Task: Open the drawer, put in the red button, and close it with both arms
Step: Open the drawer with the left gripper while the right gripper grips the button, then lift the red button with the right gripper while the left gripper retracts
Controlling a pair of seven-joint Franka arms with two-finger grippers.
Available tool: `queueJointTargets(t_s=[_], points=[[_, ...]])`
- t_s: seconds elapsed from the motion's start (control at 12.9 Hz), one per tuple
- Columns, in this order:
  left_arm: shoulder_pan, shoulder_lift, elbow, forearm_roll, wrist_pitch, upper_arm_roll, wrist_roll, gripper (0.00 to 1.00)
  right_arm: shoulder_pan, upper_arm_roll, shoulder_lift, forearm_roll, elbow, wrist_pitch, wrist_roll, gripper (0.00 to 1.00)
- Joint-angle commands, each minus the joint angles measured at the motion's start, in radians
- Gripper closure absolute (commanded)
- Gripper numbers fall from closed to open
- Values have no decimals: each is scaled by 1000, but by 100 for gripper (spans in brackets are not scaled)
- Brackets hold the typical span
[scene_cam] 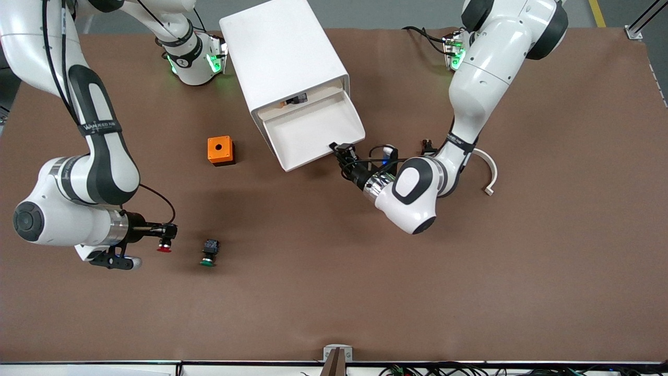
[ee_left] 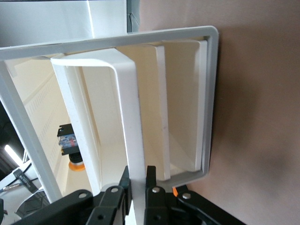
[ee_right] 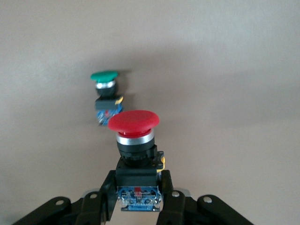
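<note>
The drawer (scene_cam: 308, 133) stands pulled out of the white cabinet (scene_cam: 284, 57), and its tray is bare. My left gripper (scene_cam: 344, 154) is shut on the drawer's front lip (ee_left: 133, 117) at the corner toward the left arm's end; in the left wrist view (ee_left: 137, 177) its jaws pinch the thin white wall. My right gripper (scene_cam: 167, 232) is shut on the black body of the red button (scene_cam: 164, 248), well above the table near the right arm's end. In the right wrist view (ee_right: 138, 180) the red button's cap (ee_right: 134, 123) points away from the fingers.
A green-capped button (scene_cam: 209, 256) stands beside the red one, also in the right wrist view (ee_right: 105, 89). An orange cube with a hole (scene_cam: 221, 150) sits beside the cabinet. A white curved piece (scene_cam: 490, 172) lies by the left arm. A small object with an orange part (ee_left: 70, 145) sits inside the cabinet.
</note>
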Motion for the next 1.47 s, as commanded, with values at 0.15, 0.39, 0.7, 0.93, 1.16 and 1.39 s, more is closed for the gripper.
queueJointTargets(t_s=[0.15,0.39,0.7,0.93,1.16,1.39], points=[[14,1,43,-21,-26,32,134,84,96,1,-141,66,-21,-175,439,100],[31,-2,43,-19,-26,33,151,25,158,1,-196,105,-32,-229,658,100],[89,-24,77,52,-26,37,179,1,283,1,-228,109,-35,-236,953,100],[143,-54,91,206,-26,28,272,1,386,-2,-230,149,-47,-181,1132,100],[243,-85,98,263,-29,28,395,1,487,-2,-231,149,-108,-48,1295,100],[277,-120,105,411,-28,28,487,1,602,-3,-230,135,-188,124,1458,100]])
